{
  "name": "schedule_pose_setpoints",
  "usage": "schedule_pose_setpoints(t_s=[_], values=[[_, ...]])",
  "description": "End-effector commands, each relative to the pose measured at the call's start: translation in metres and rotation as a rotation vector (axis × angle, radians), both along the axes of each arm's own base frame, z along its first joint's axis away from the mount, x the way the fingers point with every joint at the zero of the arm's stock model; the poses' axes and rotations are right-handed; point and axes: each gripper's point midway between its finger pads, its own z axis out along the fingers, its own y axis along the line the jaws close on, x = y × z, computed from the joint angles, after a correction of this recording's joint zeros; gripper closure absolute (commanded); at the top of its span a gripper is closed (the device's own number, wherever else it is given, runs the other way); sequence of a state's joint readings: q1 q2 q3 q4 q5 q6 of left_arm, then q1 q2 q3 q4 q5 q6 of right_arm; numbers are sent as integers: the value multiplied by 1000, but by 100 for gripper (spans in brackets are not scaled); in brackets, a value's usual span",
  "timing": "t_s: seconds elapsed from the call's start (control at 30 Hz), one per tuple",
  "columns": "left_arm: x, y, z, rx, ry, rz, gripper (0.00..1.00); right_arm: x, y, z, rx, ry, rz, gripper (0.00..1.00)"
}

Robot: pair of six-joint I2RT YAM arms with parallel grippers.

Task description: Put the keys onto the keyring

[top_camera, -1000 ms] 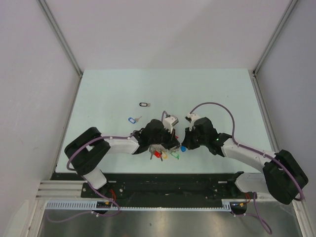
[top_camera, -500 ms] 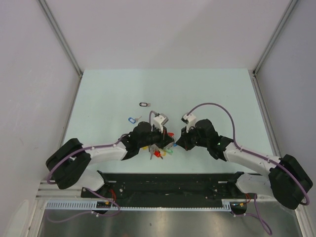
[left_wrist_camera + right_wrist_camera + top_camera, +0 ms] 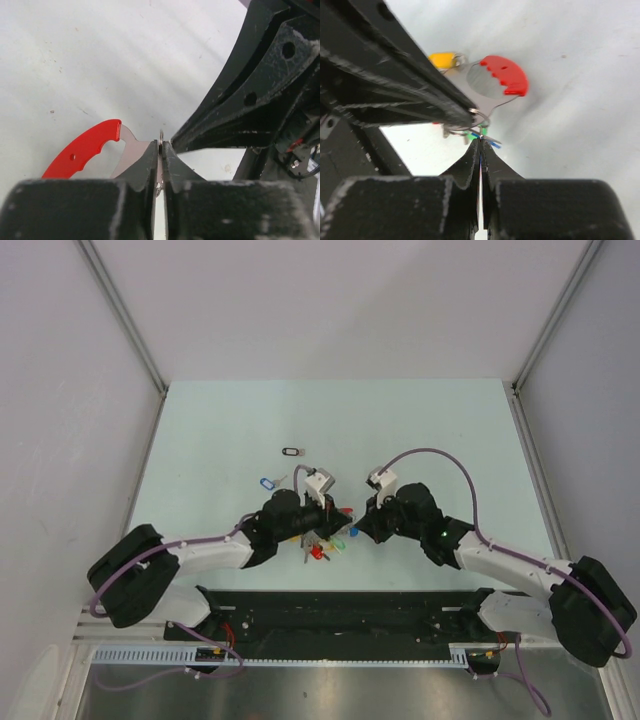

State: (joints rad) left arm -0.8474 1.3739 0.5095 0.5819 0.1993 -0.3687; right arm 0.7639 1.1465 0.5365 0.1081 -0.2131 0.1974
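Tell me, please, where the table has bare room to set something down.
Bare: the far strip of the table beyond the black-tagged key, and its right side past the right arm. Crowded: near centre, where the left gripper and right gripper meet at the keyring, with the loose blue-tagged key just beyond.

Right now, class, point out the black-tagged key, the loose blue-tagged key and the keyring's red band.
Black-tagged key (image 3: 291, 451): top view, its black tag.
Blue-tagged key (image 3: 266, 483): top view, its blue tag.
Red band (image 3: 506, 77): right wrist view, its middle.
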Motion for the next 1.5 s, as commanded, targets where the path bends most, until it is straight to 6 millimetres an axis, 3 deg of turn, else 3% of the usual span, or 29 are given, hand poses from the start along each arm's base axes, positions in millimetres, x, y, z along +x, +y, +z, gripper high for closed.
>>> schedule_pose_setpoints(t_s=[0.0,0.07,0.2,0.27,0.4,0.43,0.5,0.53,0.6,0.63,0.8,0.9,1.0,1.03,1.17,1.23,1.3,1.33,1.37,1.47], values=[[17,4,36,-81,-82,79,75,17,-23,6,-21,-41,-104,100],[23,7,42,-82,-93,105,48,23,-28,13,-12,-62,-131,100],[33,23,65,-88,-123,172,32,43,-39,30,18,-101,-192,100],[43,38,84,-110,-144,229,22,57,-48,36,25,-112,-246,100],[57,75,91,-66,-117,368,4,88,-63,52,67,-133,-351,100],[62,88,105,-83,-131,409,0,99,-70,51,61,-128,-387,100],[65,108,102,-44,-102,476,0,109,-75,50,55,-130,-417,100],[66,123,117,-65,-123,523,0,113,-78,45,44,-117,-436,100],[67,150,117,-43,-98,620,0,118,-89,36,20,-82,-488,100],[64,161,130,-67,-111,658,0,118,-95,31,19,-51,-522,100],[53,217,134,9,-109,811,0,114,-147,-5,-67,64,-703,89],[47,235,138,55,-133,839,0,107,-174,-17,-119,95,-784,85],[45,246,138,112,-168,850,0,104,-186,-19,-129,106,-822,74],[45,250,140,124,-176,863,0,103,-188,-17,-128,104,-827,65],[40,264,153,159,-245,903,0,102,-194,10,-85,31,-860,38],[37,274,162,160,-282,943,0,99,-203,34,-61,-43,-897,22],[30,285,174,165,-340,972,0,95,-212,53,-47,-104,-932,13],[28,290,176,166,-355,988,0,89,-216,73,-8,-161,-948,5],[25,296,182,172,-394,1008,0,86,-220,83,6,-190,-962,0],[11,314,199,117,-467,1087,0,71,-235,121,68,-312,-1018,0]])
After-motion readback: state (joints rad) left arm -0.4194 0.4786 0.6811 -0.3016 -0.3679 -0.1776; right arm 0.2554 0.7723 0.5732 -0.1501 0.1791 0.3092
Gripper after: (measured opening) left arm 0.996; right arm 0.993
